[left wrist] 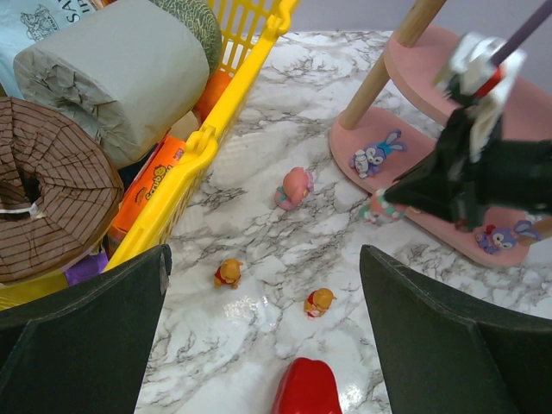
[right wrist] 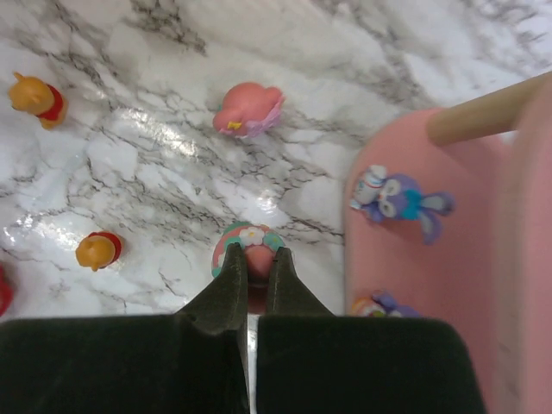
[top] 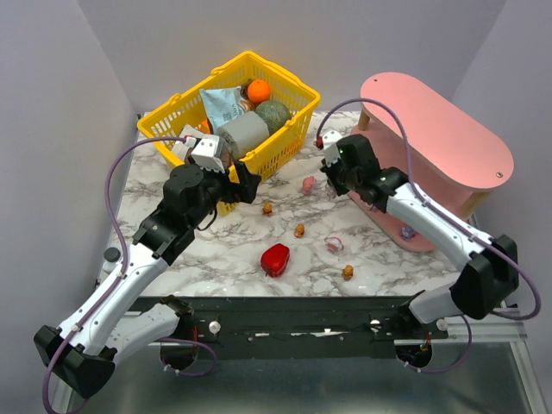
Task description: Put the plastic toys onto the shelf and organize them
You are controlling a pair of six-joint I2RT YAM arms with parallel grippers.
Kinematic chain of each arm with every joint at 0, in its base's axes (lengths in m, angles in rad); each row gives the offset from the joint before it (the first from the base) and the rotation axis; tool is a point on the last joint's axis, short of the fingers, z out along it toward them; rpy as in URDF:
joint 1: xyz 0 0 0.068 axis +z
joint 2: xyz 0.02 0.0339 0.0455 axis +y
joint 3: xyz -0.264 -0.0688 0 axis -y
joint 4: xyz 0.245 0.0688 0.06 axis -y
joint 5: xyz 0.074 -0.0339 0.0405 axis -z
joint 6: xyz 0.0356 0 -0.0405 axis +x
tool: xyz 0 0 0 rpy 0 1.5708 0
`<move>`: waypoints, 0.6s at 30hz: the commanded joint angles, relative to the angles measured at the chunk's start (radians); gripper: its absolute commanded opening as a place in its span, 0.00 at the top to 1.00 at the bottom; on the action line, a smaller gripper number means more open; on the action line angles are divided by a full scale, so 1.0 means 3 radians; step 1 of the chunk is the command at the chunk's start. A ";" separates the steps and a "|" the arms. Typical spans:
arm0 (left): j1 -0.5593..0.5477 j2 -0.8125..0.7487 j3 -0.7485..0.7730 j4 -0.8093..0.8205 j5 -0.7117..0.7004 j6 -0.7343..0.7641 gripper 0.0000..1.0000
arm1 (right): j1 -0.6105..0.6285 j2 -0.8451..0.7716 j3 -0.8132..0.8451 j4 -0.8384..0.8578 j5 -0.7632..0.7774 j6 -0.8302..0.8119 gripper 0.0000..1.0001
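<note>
My right pincer (right wrist: 252,263) is clamped on a pink-and-teal figurine (right wrist: 248,240) above the surface (right wrist: 164,164), just beside the pink shelf (right wrist: 414,267). I'd carry it over the bottom board's edge and set it by the purple rabbit (right wrist: 398,200).

Bench (top: 216,259): white marble, grey veins.
Shelf (top: 448,138): pink boards, pale wood posts.
Basket (top: 177,112): yellow mesh.
Pepper (top: 275,259): glossy red.
Bear figurines (right wrist: 34,97): orange-brown, red tops.
Rabbit figurine (right wrist: 398,200): purple-blue, white face.
Round figurine (right wrist: 248,109): pink.
Flower figurine (right wrist: 250,243): pink, green band, white flower.
</note>
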 commanded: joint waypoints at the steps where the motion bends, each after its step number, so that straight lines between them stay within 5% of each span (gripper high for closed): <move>1: 0.0018 -0.0047 -0.0016 0.0012 -0.0001 0.0010 0.01 | -0.0003 -0.0316 0.0437 -0.0926 0.0278 -0.0135 0.99; 7: 0.0018 -0.0027 -0.0057 0.0068 0.0061 -0.0001 0.01 | -0.0146 -0.0572 0.0795 -0.1545 0.0462 -0.0130 0.99; 18: 0.0023 0.0045 -0.0051 0.0135 0.0178 -0.0011 0.01 | -0.0550 -0.0761 0.0673 -0.1465 0.0748 -0.0069 0.99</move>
